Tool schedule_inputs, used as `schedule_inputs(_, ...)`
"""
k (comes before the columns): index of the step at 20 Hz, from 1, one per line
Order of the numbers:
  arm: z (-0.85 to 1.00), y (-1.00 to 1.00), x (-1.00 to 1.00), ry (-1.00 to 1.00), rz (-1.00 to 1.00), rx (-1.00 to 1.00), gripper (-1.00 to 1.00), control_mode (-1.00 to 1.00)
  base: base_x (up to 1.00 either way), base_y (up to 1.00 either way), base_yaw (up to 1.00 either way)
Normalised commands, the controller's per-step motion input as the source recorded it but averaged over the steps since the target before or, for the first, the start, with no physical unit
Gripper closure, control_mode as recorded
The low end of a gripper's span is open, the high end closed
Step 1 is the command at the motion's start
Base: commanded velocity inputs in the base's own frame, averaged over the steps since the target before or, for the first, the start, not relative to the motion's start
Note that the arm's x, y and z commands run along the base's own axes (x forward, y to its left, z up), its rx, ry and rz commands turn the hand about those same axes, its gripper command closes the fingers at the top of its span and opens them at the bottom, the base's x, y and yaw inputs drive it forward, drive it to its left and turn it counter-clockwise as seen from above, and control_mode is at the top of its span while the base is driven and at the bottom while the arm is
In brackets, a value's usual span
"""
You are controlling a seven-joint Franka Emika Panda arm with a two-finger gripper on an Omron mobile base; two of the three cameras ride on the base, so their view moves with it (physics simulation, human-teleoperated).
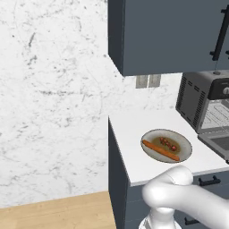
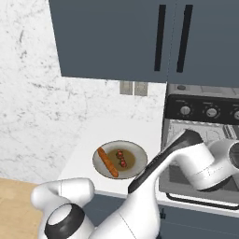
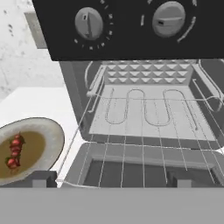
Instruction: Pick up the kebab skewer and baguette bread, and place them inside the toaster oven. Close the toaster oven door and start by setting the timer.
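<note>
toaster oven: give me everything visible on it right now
The toaster oven is a boxy dark grey metal unit standing on the white counter, right of the plate and below the dark blue wall cupboard. Slotted vents line its side; round knobs sit on a black panel above the cavity. The toaster oven door is folded down open. Inside, a wire rack lies over looped heating elements. No food shows inside it.

plate left of the open toaster oven, on the counter

kebab skewer (image 2: pixel 122 158) and baguette bread (image 2: pixel 108 162) lie side by side on the plate (image 2: pixel 138 150); toaster oven (image 1: pixel 193 99) sits under the wall cupboard (image 1: pixel 170 31), its door (image 1: pixel 218 144) folded down, wire rack (image 3: pixel 144 109) inside
</note>
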Motion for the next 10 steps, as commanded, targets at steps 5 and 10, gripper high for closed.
schedule_inputs(5,0.41,0.99,-0.3,0.27,0.01,0.0,-1.0,-1.0,0.0,0.0,0.0)
schedule_inputs(10,0.02,1.0,-0.24,0.23,0.04,-0.07,-1.0,-1.0,0.0,0.0,0.0)
